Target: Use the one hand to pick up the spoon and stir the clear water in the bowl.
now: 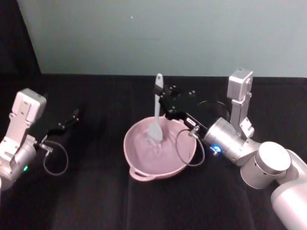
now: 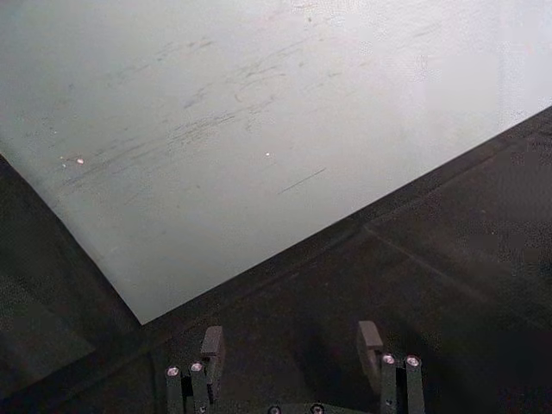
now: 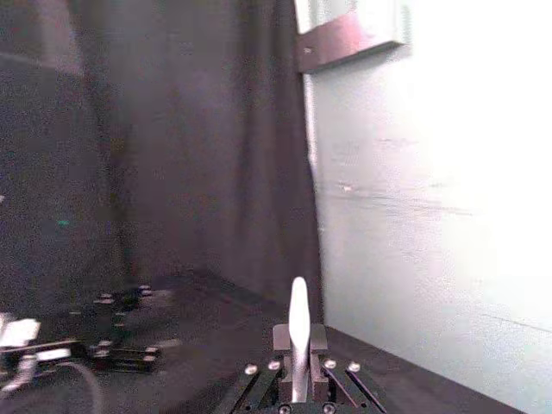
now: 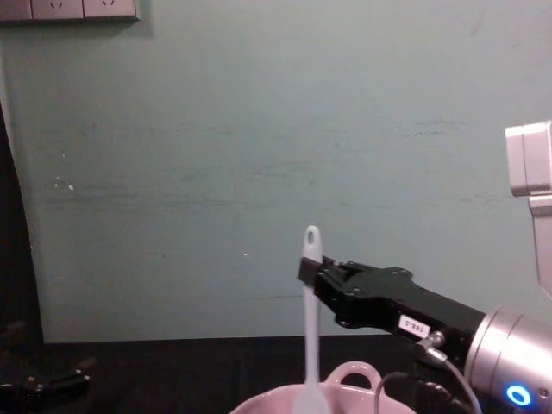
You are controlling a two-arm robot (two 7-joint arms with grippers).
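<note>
Reaching in from the right over a black-draped table [image 1: 96, 201], the right gripper [image 1: 161, 97] has its jaws clenched on the upper handle of one white plastic spoon [image 1: 156, 112]. The spoon stands almost upright, its holed handle end poking above the black fingers and its broad scoop down inside the one pale pink bowl [image 1: 127, 143]. That bowl sits at the middle of the table, with a small loop handle [image 1: 144, 176] on its near rim. The scoop seems to be dipping into clear liquid, though the water itself is hard to make out. From the chest, the spoon [image 4: 310, 336] rises from the bowl's rim [image 4: 354, 375] before a pale green wall [image 4: 172, 172]. The left gripper [image 1: 74, 115] rests low at the table's left, well apart from the bowl, with its two fingers [image 2: 211, 341] spread wide and grasping nothing.
</note>
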